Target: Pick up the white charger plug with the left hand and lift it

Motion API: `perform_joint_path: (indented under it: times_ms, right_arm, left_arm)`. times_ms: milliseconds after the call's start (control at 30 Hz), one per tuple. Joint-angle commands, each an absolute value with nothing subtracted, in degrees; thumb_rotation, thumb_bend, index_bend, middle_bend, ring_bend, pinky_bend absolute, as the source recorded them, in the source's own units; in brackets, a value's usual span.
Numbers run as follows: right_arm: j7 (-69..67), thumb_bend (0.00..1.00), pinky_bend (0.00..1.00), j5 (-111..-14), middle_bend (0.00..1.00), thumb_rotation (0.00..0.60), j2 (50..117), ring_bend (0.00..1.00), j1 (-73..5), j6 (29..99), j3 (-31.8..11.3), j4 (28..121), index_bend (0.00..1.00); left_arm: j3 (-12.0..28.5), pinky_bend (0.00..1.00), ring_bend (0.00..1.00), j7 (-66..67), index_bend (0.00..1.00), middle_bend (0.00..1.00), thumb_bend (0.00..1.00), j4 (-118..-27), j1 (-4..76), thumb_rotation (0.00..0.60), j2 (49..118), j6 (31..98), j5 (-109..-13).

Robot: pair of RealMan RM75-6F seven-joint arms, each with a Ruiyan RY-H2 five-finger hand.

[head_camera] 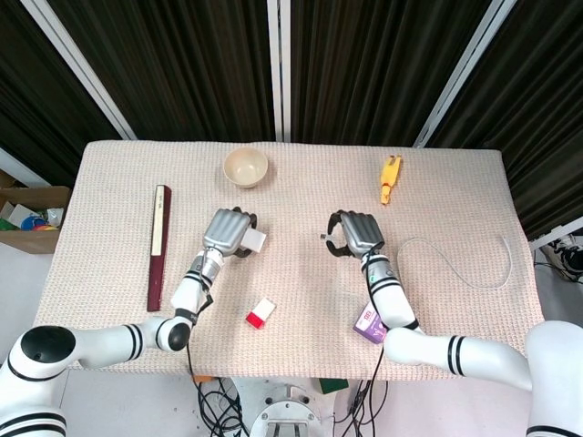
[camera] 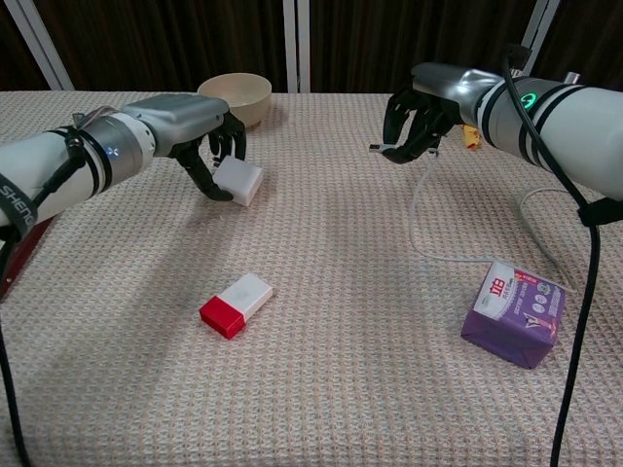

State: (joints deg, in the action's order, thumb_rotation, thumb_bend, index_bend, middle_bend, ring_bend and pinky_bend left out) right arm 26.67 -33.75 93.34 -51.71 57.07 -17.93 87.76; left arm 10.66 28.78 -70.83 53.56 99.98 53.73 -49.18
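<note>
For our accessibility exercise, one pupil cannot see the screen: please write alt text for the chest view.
The left hand holds a white plug above the table, while the right hand holds the end of a white cable. On the table lie a red and white block, a purple packet and, at the back, a bowl.

Left arm: reaches in from my near left, forearm angled toward the middle of the tabletop. Left hand [camera: 209,156]: back of the hand up, fingers [camera: 232,137] curled down around the white charger plug [camera: 239,181], gripping it.

Right arm: comes in from my near right, forearm running toward the far centre. Right hand [camera: 421,115]: raised, back up, fingers [camera: 401,151] curled inward and pinching the cable end [camera: 375,148]. The two hands sit well apart, left and right of centre.
</note>
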Motion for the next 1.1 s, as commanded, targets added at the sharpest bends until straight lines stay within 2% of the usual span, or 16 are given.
perform_joint_path:
  times_ms: [33, 100, 167, 333, 467, 667, 867, 1100]
  right_arm:
    - [24.46, 0.34, 0.30, -32.56, 0.21, 0.600, 94.08, 0.15, -53.13, 51.57, -18.41, 83.33, 0.16]
    - [22.96, 0.31, 0.27, -34.22, 0.15, 0.600, 93.22, 0.10, -52.58, 51.32, -18.48, 83.47, 0.05]
    - [21.48, 0.30, 0.25, -36.59, 0.14, 0.600, 91.33, 0.09, -51.34, 52.15, -18.36, 85.09, 0.02]
    - [18.28, 0.31, 0.25, -43.94, 0.15, 0.600, 82.97, 0.09, -46.52, 55.34, -17.07, 92.04, 0.02]
    - [13.12, 0.32, 0.25, -53.94, 0.16, 0.600, 72.00, 0.09, -40.32, 56.14, -13.70, 97.92, 0.03]
    - [3.93, 0.33, 0.21, -68.49, 0.14, 0.600, 61.50, 0.07, -28.39, 67.38, -8.05, 100.58, 0.03]
    - [-5.89, 0.33, 0.17, -78.94, 0.12, 0.600, 57.38, 0.04, -17.15, 79.03, -1.96, 98.98, 0.03]
    - [-11.81, 0.33, 0.16, -84.49, 0.12, 0.600, 58.57, 0.02, -9.39, 86.46, 2.00, 95.85, 0.03]
  left_arm:
    - [10.23, 0.34, 0.19, 29.30, 0.32, 0.25, 0.15, -71.52, 52.64, 0.600, 99.41, 55.88, -51.01]
    - [10.13, 0.31, 0.18, 28.77, 0.30, 0.23, 0.14, -73.68, 51.46, 0.600, 97.82, 57.70, -52.36]
    - [9.80, 0.30, 0.17, 28.39, 0.30, 0.23, 0.13, -76.44, 49.96, 0.600, 95.35, 59.62, -53.67]
    - [8.56, 0.29, 0.17, 28.17, 0.30, 0.23, 0.13, -83.51, 45.38, 0.600, 87.93, 64.99, -56.01]
    - [7.11, 0.29, 0.17, 26.67, 0.30, 0.23, 0.13, -89.58, 39.89, 0.600, 80.50, 70.50, -57.57]
    - [3.24, 0.27, 0.17, 22.32, 0.30, 0.23, 0.13, -95.37, 31.16, 0.600, 70.73, 77.67, -61.77]
    - [-1.79, 0.26, 0.17, 17.74, 0.30, 0.23, 0.13, -97.44, 21.80, 0.600, 67.16, 86.34, -68.32]
    - [-6.59, 0.24, 0.17, 15.24, 0.30, 0.24, 0.13, -98.17, 12.33, 0.600, 66.49, 96.69, -77.50]
